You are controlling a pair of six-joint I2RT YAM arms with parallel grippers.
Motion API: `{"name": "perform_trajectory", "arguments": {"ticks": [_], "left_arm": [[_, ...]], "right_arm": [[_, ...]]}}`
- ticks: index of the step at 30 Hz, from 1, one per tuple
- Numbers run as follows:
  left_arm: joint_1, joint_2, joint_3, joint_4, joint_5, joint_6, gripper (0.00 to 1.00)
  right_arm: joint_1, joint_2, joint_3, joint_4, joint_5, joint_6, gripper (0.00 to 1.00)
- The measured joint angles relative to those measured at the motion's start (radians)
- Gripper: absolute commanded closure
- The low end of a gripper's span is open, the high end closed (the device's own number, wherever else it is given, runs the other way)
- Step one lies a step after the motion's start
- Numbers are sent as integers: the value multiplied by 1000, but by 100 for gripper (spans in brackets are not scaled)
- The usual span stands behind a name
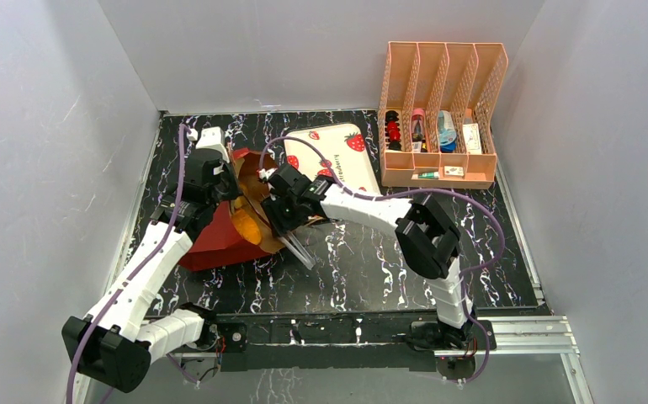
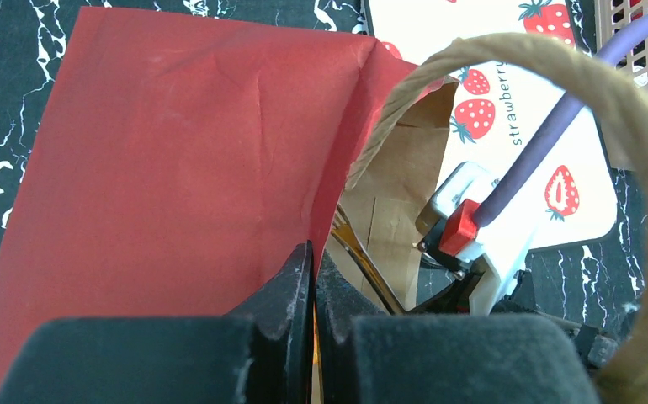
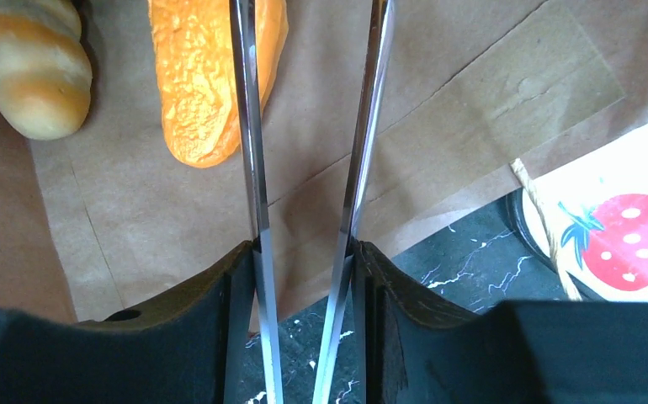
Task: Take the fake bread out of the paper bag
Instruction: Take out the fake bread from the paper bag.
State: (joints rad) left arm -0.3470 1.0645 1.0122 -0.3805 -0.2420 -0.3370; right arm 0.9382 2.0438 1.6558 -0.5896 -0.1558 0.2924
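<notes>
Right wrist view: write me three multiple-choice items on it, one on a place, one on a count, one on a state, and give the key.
1. Where does the orange baguette lie?
A) inside the paper bag
B) on a plate
C) in a rack

2. How many pieces of fake bread show?
A) one
B) two
C) four

3. What do the right jaws hold?
A) nothing
B) a twine handle
C) metal tongs

Key:
1 A, brown bag paper lies under it.
2 B, the baguette and a tan ridged loaf.
3 C, both tong arms run out from between the jaws.
</notes>
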Motion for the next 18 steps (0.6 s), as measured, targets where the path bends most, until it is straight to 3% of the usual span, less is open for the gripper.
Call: {"name": "perform_trajectory", "arguments": {"ticks": [18], "left_arm": [[6, 0, 0, -19, 55, 2, 100]], "right_arm": [[37, -1, 48, -2, 10, -19, 56]]}}
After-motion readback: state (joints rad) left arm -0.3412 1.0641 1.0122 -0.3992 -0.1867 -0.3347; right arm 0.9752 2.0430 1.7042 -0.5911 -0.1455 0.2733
